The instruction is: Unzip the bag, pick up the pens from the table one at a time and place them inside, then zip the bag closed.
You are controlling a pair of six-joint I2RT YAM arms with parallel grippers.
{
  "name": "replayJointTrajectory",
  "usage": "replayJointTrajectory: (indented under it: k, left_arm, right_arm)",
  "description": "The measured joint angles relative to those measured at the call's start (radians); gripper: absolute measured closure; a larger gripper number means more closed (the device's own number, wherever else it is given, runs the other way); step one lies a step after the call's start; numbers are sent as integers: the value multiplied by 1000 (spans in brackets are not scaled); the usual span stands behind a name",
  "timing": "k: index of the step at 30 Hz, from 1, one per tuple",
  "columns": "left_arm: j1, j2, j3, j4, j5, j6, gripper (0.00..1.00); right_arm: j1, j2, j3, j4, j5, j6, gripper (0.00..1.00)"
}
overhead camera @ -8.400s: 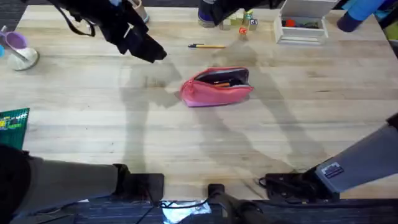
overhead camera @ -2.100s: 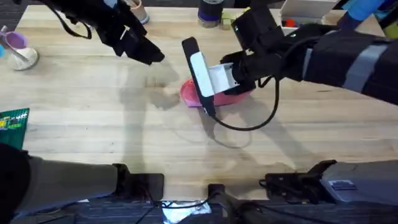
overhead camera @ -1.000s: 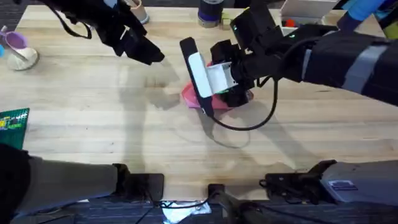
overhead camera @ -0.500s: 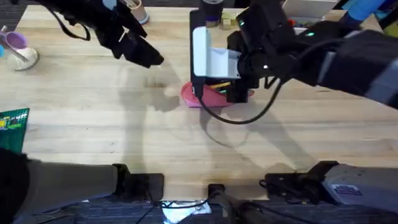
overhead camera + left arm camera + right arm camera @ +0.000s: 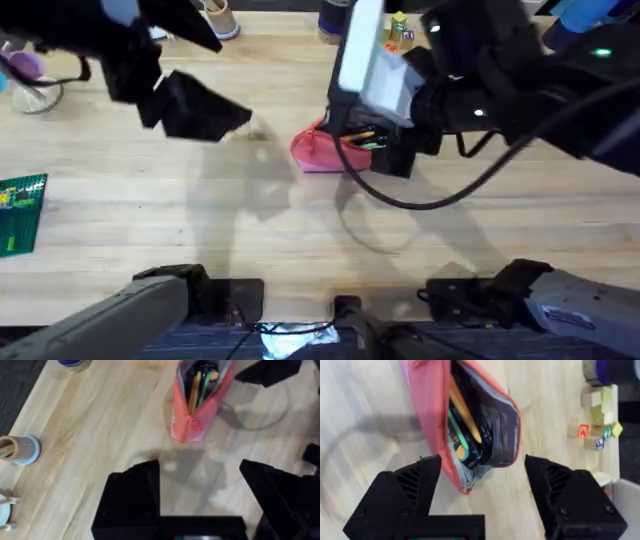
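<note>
Open pink bag [image 5: 318, 152] lies near the middle of the table [image 5: 300, 230], with pens inside.
Overhead: the right gripper [image 5: 372, 150] hangs over the bag, the left gripper [image 5: 205, 110] is apart. Left wrist: fingers [image 5: 132, 492] spread, empty, the bag [image 5: 197, 400] beyond. Right wrist: fingers [image 5: 410, 492] spread above the open bag [image 5: 470, 420]; yellow and green pens [image 5: 462, 415] lie inside.

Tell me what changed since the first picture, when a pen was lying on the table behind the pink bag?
That yellow pen is now inside the open pink bag. The right gripper, which came in over the bag, now hangs above it with fingers open and empty. The left gripper moved up a little, also open. The bag stayed in place on the table, still unzipped.
</note>
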Motion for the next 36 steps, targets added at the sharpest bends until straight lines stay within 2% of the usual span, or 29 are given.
replayJointTrajectory:
  k: [7, 13, 18, 21, 31, 34, 36]
  left_arm:
    - [0, -54, 0, -76, 18, 120, 4]
    - [0, -76, -6, -115, 37, 185, 4]
    - [0, -77, -97, -102, 71, 246, 4]
    - [0, -77, -235, -31, 125, 309, 4]
    - [2, -77, -442, 110, 178, 335, 4]
    - [25, -77, -482, 151, 185, 333, 4]
    - [57, -77, -514, 180, 188, 329, 4]
  right_arm:
    - [0, -131, 0, -6, -8, 176, 5]
    - [0, -210, 0, -7, -8, 259, 5]
    - [0, -227, 0, -7, -11, 281, 6]
    - [0, -228, 0, -7, -11, 289, 6]
    - [0, -227, 0, -7, -11, 330, 5]
    - [0, -228, 0, -7, -11, 349, 5]
    - [0, -228, 0, -8, -11, 377, 6]
